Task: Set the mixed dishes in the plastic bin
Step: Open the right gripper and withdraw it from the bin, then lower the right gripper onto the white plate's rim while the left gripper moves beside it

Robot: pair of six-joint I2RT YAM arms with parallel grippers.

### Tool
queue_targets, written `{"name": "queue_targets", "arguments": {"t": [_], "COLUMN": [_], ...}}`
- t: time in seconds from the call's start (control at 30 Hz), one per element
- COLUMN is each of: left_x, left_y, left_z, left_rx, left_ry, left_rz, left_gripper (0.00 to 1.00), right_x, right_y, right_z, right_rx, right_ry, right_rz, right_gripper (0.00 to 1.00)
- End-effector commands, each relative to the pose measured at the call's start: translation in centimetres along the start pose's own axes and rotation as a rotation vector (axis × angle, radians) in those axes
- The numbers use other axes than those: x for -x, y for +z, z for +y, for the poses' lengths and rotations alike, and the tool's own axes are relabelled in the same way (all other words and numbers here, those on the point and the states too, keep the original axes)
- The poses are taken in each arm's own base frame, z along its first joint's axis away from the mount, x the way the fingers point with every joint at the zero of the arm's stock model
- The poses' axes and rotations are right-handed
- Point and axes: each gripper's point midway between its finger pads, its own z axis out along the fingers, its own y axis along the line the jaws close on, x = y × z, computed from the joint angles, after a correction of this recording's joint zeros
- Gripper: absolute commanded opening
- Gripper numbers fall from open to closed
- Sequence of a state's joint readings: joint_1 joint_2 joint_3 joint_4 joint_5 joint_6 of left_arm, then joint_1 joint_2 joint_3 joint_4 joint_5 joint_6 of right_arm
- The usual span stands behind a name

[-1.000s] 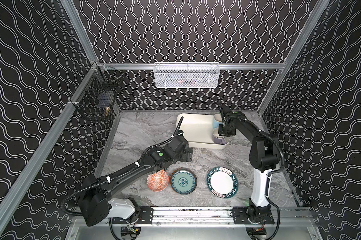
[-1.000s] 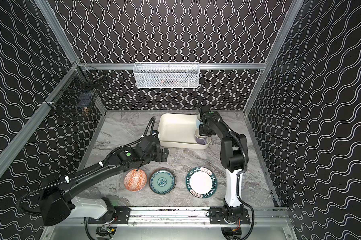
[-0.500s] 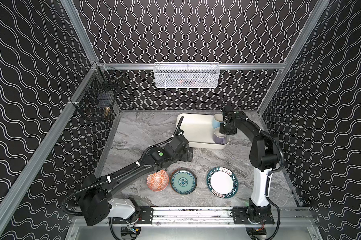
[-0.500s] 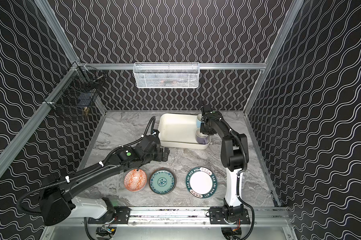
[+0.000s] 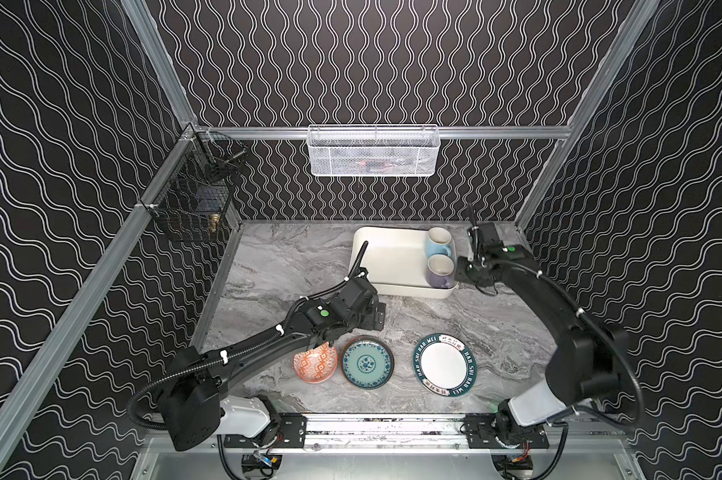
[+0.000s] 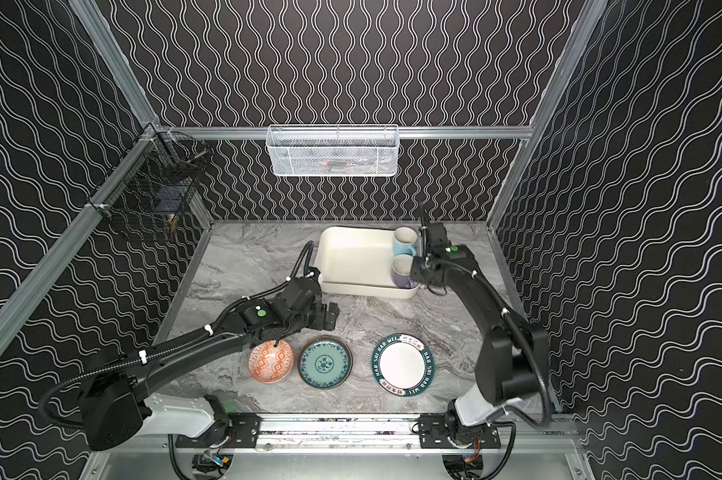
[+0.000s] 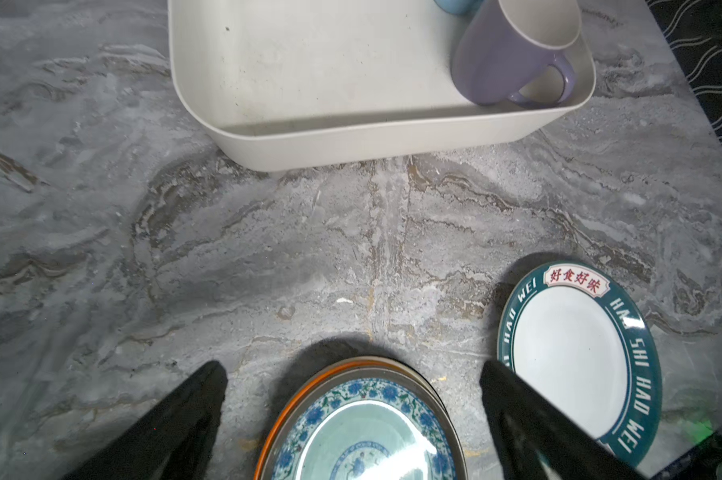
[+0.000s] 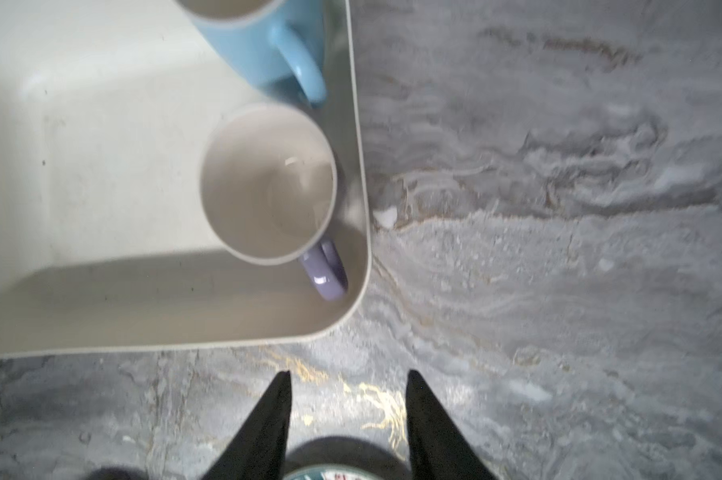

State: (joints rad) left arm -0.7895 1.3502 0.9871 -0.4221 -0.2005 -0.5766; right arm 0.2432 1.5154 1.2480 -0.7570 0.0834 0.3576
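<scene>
Lilac mug (image 8: pixel 267 183) and light-blue mug (image 8: pixel 263 41) stand in the plastic bin (image 5: pixel 386 259) as the right hand (image 8: pixel 346 390), fingers parted and empty, hangs over the counter (image 5: pixel 434 316).

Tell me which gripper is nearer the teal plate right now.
Left. The left gripper hangs open directly over the teal plate, its fingers either side of the plate's far rim. The right gripper is back beside the plastic bin, near the lilac mug.
</scene>
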Motion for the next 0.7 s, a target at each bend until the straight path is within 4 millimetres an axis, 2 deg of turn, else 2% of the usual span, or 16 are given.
{"name": "queue_targets", "arguments": {"t": [0.0, 0.17, 0.23, 0.33, 0.43, 0.53, 0.67], "left_x": [-0.6, -2.2, -2.6, -2.8, -3.2, -3.7, -3.8], "left_y": [-0.1, -0.3, -0.3, -0.1, 0.7, 1.7, 2.9], "left_z": [-0.7, -0.2, -0.7, -2.7, -5.2, -7.6, -9.8], "left_rx": [-0.03, -0.022, -0.036, -0.069, -0.096, -0.123, -0.162], "left_ry": [-0.025, -0.039, -0.036, -0.01, 0.04, 0.09, 0.117], "left_rz": [-0.006, 0.008, 0.017, 0.022, 0.044, 0.068, 0.085], "left_gripper": [0.99, 0.99, 0.98, 0.97, 0.97, 0.96, 0.98], "right_x": [-3.1, -8.3, -10.3, -11.7, -12.9, -13.8, -15.2], "right_y": [-0.2, -0.2, 0.1, -0.2, -0.7, -1.2, -1.7], "right_z": [2.4, 3.5, 2.9, 0.7, -0.8, -2.5, -3.4], "right_rx": [0.101, 0.036, 0.041, -0.024, -0.06, -0.104, -0.089], "right_ry": [0.004, -0.069, -0.049, -0.005, 0.042, 0.109, 0.197], "right_rz": [0.024, 0.078, 0.097, 0.092, 0.097, 0.079, 0.075], "right_gripper": [0.46, 0.46, 0.46, 0.5, 0.61, 0.67, 0.7]}}
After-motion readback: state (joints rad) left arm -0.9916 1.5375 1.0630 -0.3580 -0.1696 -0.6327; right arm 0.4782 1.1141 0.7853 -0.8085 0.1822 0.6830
